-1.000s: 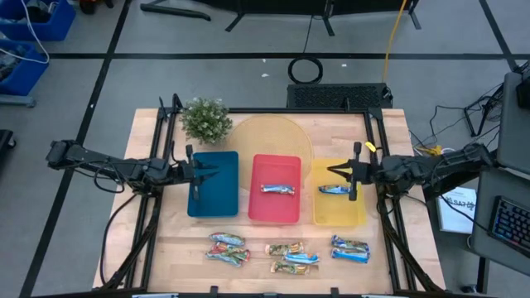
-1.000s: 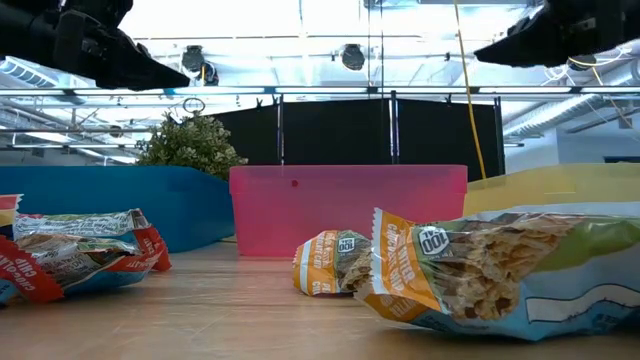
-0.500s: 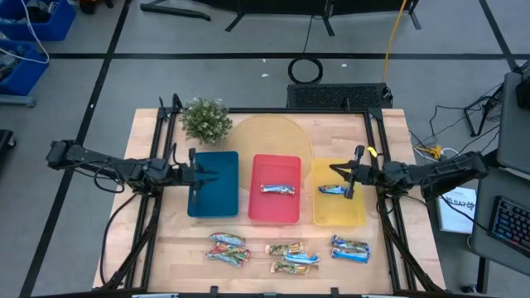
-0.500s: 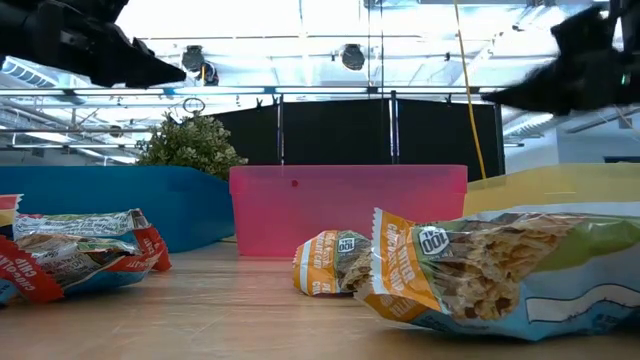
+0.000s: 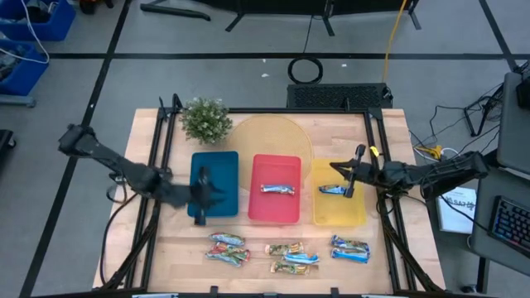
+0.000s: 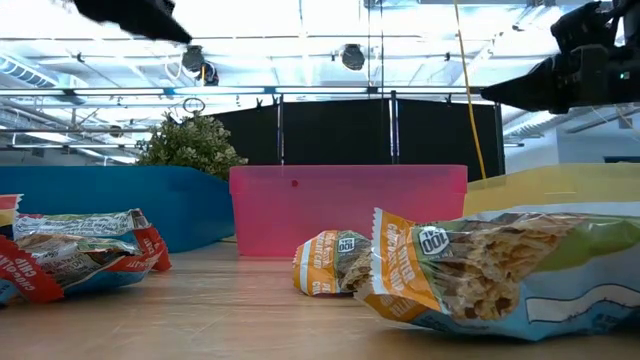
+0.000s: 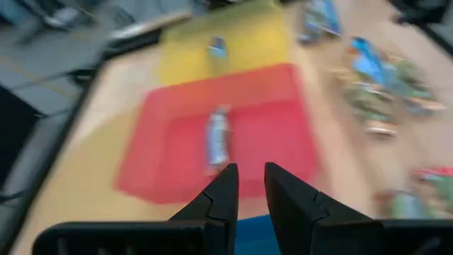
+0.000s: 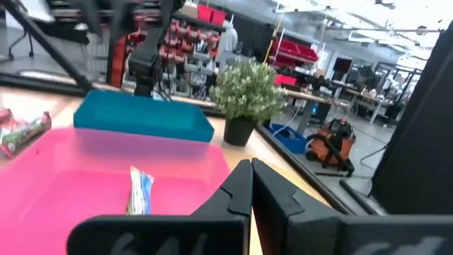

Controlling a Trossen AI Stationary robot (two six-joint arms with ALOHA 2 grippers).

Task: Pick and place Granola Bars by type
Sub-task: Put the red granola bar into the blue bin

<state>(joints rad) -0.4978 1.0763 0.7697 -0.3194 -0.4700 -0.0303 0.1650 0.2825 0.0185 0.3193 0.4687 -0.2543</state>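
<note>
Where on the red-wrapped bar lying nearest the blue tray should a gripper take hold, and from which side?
Grip the red-wrapped bar across its narrow middle, coming straight down from above. It lies flat with its long axis left to right, and another bar presses against its near side, so a low sideways approach looks blocked.

Silvery-blue bar (image 8: 139, 191) in pink tray (image 8: 64, 170), blue tray (image 8: 141, 119) and plant (image 8: 244, 95) beyond.

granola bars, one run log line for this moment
sorted: one bar in pink tray, one in yellow tray | blue tray empty | left gripper over blue tray, nothing held | right gripper shut, at yellow tray
</note>
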